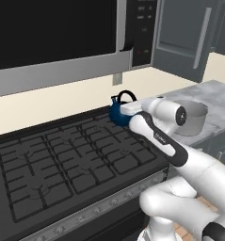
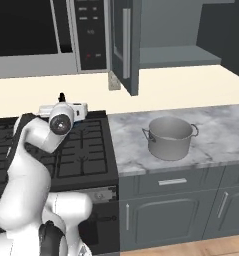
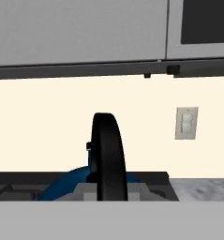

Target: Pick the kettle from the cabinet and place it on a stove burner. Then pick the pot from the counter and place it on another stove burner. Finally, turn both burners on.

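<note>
The kettle (image 1: 118,114) is being held at the cooktop's (image 1: 62,155) 2 o'clock corner burner, its arched handle (image 3: 108,154) clamped between the closed gripper (image 3: 108,192). Glossy and rigid, probably light but slippery — the handle top is judged the best hold. The pot (image 2: 169,137) is sitting on the counter (image 2: 216,135).

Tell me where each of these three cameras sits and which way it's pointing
Left base view: behind the arm on its left, looking forward and down over the cooktop; the white arm rises lower right, reaching to the kettle.
Right base view: behind on the right, facing the pot on the counter and the open cabinet; arm lower left.
Hand view: on the hand, looking level at the wall, the kettle's black handle close in front.
Both base views share cooktop, pot, microwave.
</note>
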